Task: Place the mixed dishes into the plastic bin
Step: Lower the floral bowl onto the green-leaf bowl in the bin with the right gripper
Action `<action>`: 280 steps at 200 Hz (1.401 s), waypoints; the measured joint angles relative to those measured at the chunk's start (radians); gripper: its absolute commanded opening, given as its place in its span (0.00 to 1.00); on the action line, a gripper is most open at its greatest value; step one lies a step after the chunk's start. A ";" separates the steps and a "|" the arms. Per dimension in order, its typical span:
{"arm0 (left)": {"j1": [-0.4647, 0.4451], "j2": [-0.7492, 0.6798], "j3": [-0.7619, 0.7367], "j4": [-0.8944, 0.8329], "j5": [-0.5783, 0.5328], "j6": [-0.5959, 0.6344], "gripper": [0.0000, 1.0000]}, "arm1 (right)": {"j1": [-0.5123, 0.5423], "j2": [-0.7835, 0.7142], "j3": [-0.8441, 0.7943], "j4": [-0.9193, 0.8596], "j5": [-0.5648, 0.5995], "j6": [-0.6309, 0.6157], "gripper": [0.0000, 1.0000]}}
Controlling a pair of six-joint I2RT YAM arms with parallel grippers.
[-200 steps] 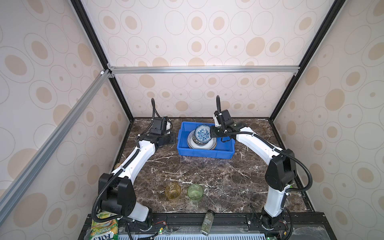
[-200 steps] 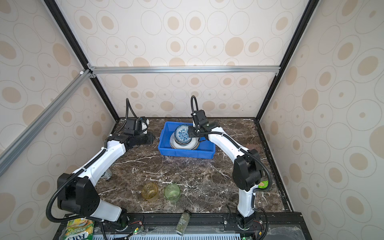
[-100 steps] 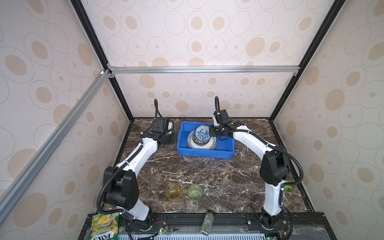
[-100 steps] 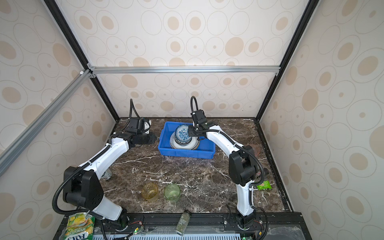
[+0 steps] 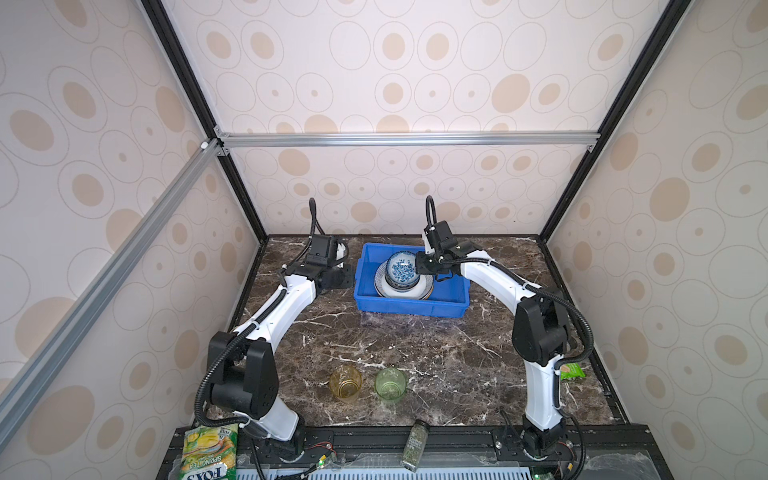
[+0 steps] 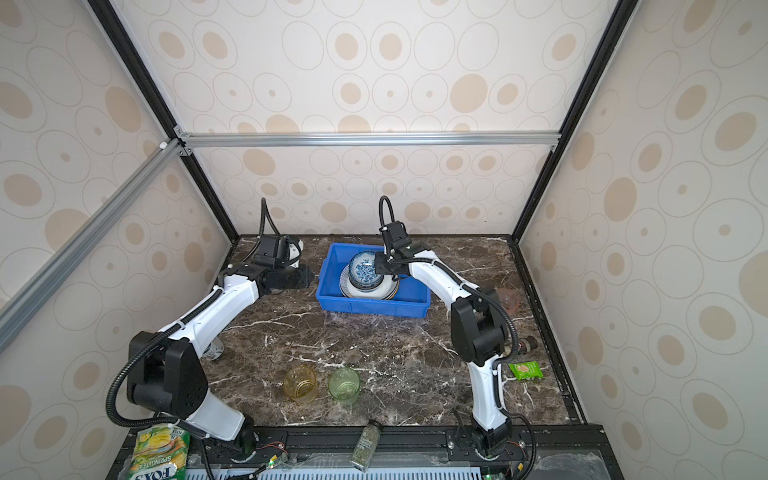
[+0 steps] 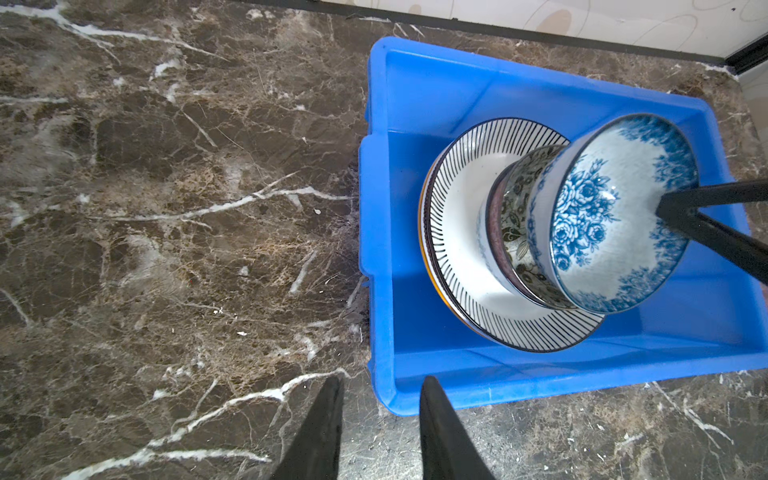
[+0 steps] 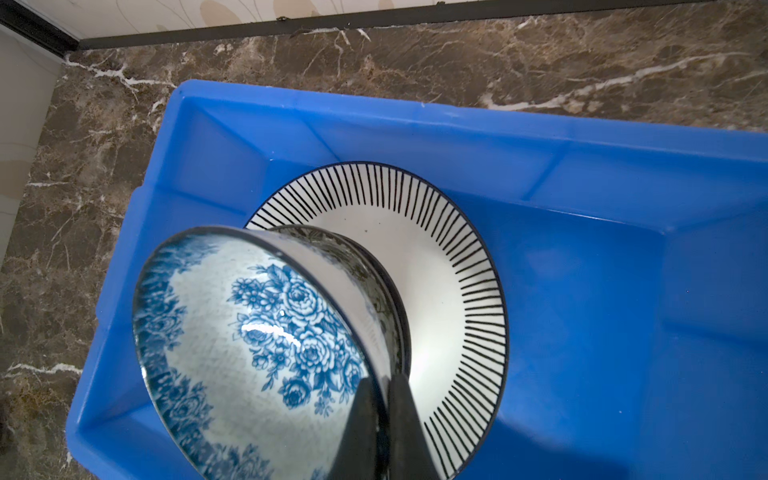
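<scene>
Now seating the blue bowl in the bin

The right end effector (image 8: 380,384) pinches the rim of the blue floral bowl (image 8: 249,332), tilted over the stacked striped plate (image 8: 457,249) inside the plastic bin (image 8: 582,166). The left end effector (image 7: 380,386) hangs empty, jaws apart, beside it. Next, likely: level, release, then fetch the tumblers (image 5: 345,382) on the desk (image 5: 436,345).

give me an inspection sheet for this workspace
surface: brown marble tabletop, nothing spilled seen
job's things: bright blue plastic bin holds striped-rim white plate with black-white floral bowl on it; yellow glass tumbler and green glass tumbler upright outside the bin
clutter: dark-lidded spice jar lying at front edge; green snack packet; yellow drink pouch
grippers: right gripper jaws shut on rim of tilted blue floral bowl over the bin; left gripper jaws apart, empty, beside the bin
cables: black cable loops above both wrists, no snag seen
surroundings: oval-patterned walls, aluminium frame bar
</scene>
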 measured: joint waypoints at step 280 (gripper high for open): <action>0.000 0.007 0.000 0.014 0.030 0.001 0.32 | -0.002 0.085 0.091 -0.076 -0.033 0.010 0.04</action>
